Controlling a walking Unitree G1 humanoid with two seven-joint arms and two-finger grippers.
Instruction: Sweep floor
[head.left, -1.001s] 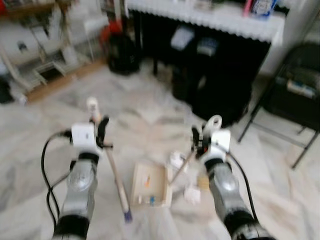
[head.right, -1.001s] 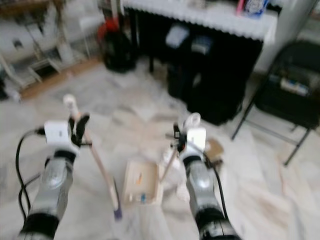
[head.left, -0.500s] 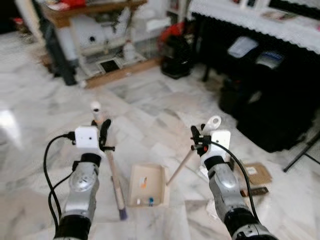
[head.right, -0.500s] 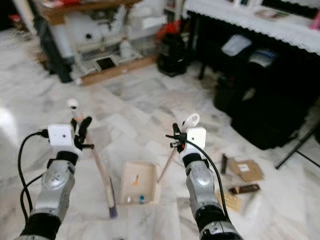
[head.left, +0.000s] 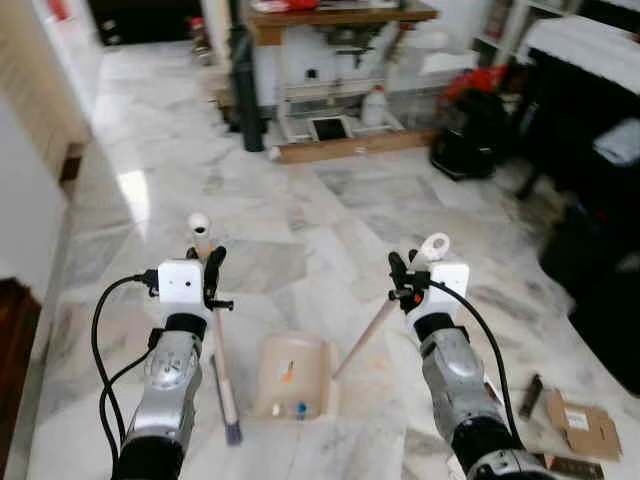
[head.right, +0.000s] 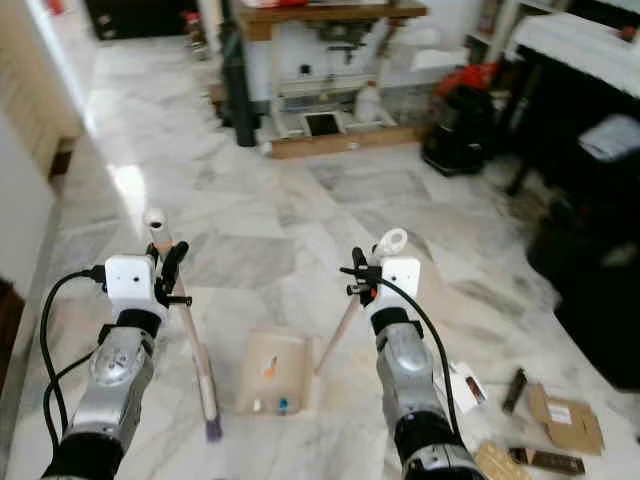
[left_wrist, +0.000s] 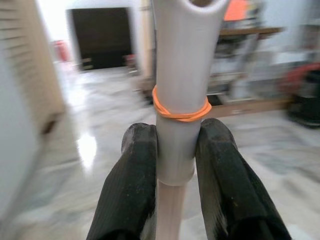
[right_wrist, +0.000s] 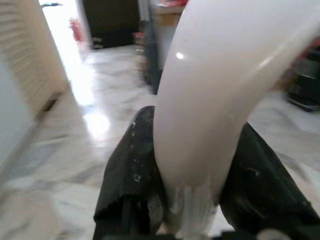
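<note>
Camera swung left; cardboard scraps (head.right: 563, 418) right of dustpan (head.right: 270, 372).

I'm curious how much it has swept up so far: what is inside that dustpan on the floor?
Inside the dustpan lie a small orange scrap and a blue bit at its near edge. Anything finer, like dust, cannot be made out.

Silver arms, black cables, white wrist-boxes.

Lived-in home, room doubling as storage. Polished marble floor (head.left: 300, 215) underfoot. Wooden table (head.left: 340, 15) at far side held clutter; low shelf beneath it carried white jug (head.left: 375, 102). Black bag (head.left: 468, 145) sat on floor right of table. Flattened cardboard (head.left: 578, 422) lay well nearer, far right.
</note>
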